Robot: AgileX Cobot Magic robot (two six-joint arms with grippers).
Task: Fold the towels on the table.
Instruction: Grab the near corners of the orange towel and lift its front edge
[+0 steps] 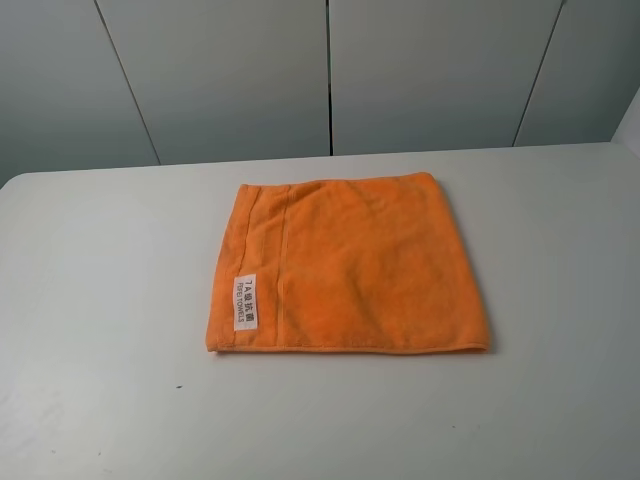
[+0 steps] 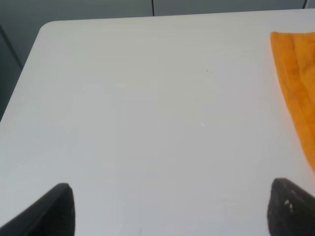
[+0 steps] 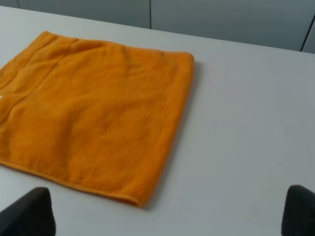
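Orange towel is laid flat near the middle of the white table, white label up. Left gripper and right gripper are held spread wide above the tabletop, nothing grasped.

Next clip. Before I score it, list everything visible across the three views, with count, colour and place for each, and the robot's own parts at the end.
towel: one, bright orange, lying flat near the middle of the table
label: one, white with dark print, on the towel's band near its front left corner in the exterior high view
table: one, plain white with rounded corners, fills most of every view
wall panels: several, grey with dark seams, behind the table's far edge
left end effector: one, black fingers wide apart, empty, over bare table beside the towel's edge
right end effector: one, black fingers wide apart, empty, near the towel's corner, not touching it
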